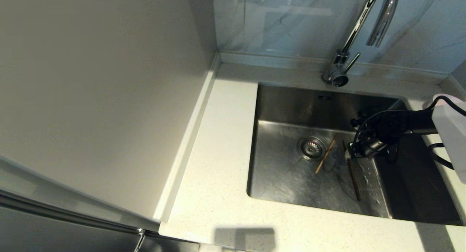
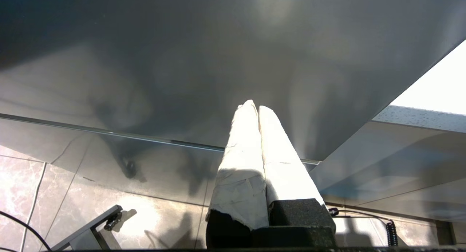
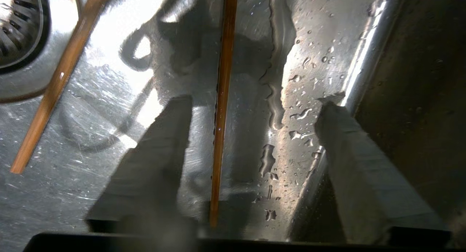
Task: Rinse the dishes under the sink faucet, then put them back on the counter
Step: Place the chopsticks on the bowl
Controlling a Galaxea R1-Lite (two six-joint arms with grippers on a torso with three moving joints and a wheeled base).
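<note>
Straddling one chopstick point(image 3: 222, 99) on the wet sink point(image 1: 291, 179) floor, right gripper point(image 3: 251, 110) jaws standing apart, gripping nothing. Other chopstick point(image 1: 326, 153) lying beside the drain point(image 1: 311, 147). Risking pinching only steel, thin stick sliding. Left gripper point(image 2: 255, 110) parked, jaws together.

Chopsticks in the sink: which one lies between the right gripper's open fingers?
The one farther from the drain: that chopstick runs between the right gripper fingers; the other chopstick lies beside the drain.

Two thin brown wooden chopsticks point(image 1: 326, 153) are lying apart on the wet floor of the rectangular brushed stainless-steel sink point(image 1: 291, 179).
</note>
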